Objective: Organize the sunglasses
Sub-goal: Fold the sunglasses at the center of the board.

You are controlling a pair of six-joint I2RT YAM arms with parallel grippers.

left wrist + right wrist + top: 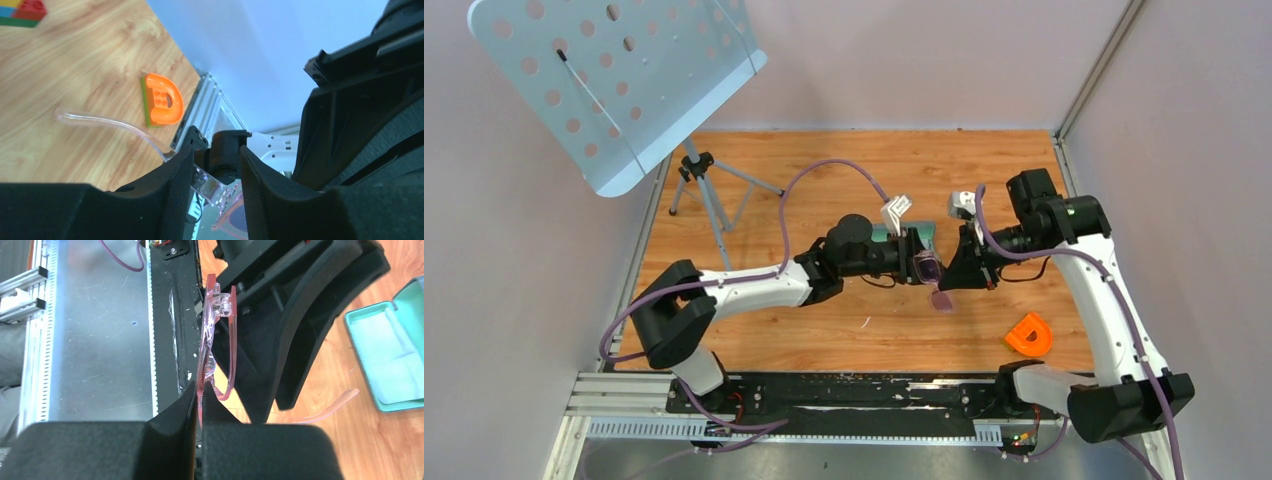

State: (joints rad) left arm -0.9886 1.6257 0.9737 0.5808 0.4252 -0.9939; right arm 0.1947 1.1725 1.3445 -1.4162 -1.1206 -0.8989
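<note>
The sunglasses [931,270], a translucent pink-purple frame, hang in the air between my two grippers above the wooden table. My right gripper [199,390] is shut on the frame's rim [205,355]; in the top view it [954,272] is to the right of the glasses. My left gripper [919,262] is at their left end. Its fingers [175,180] stand apart, with the clear hinge [212,186] between them, against the left finger. One slim arm [100,121] sticks out sideways. The grey case with its teal inside [395,357] lies open on the table behind.
An orange D-shaped block [1029,335] lies at the front right, also in the left wrist view [162,98]. Coloured bricks [25,10] show at that view's corner. A perforated music stand [614,80] on a tripod [709,190] stands at the back left. Walls enclose the table.
</note>
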